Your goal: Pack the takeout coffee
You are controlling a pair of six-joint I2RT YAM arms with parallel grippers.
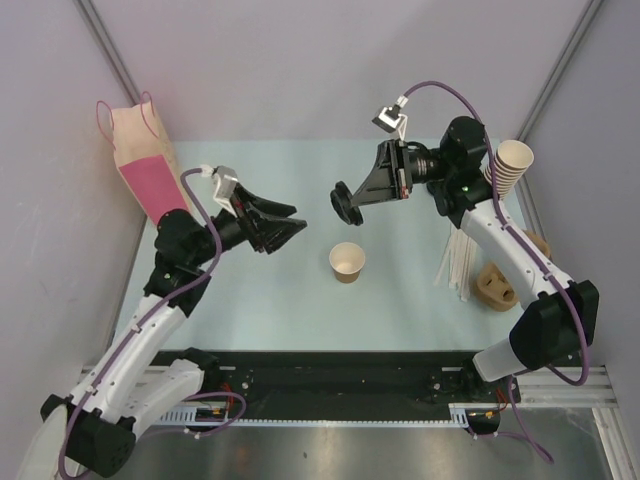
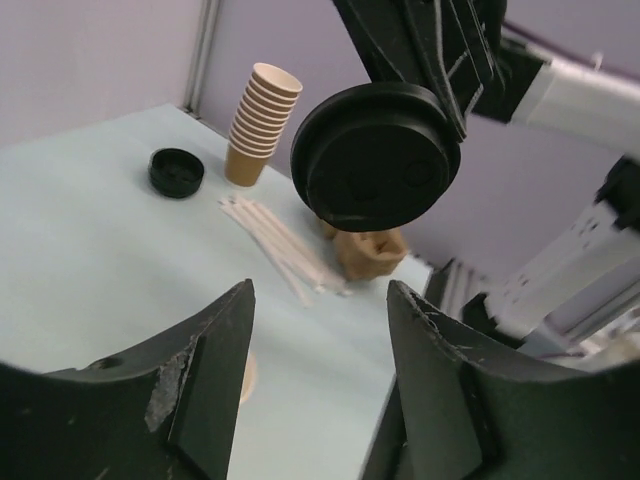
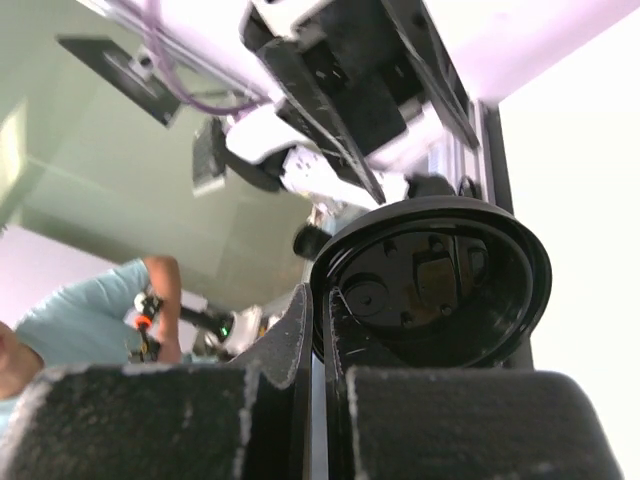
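A single small tan paper cup [image 1: 347, 262] stands open and lidless in the middle of the table; no lidded cup shows. My right gripper [image 1: 360, 196] is shut on the rim of a round black lid [image 1: 346, 205] and holds it in the air, behind and above the cup. The lid also shows in the left wrist view [image 2: 375, 155] and the right wrist view [image 3: 430, 285], pinched by the right gripper [image 3: 322, 300]. My left gripper [image 1: 296, 220] is open and empty, left of the cup, pointing at the lid. In its own view the left gripper [image 2: 320, 290] shows nothing between its fingers.
A stack of lidless tan cups [image 1: 510, 165] stands at the back right. Pale stirrers [image 1: 455, 260] and a brown pulp carrier [image 1: 495, 287] lie at the right. A second black lid [image 2: 177, 172] lies near the stack. A tan and pink paper bag [image 1: 140, 160] stands at the back left.
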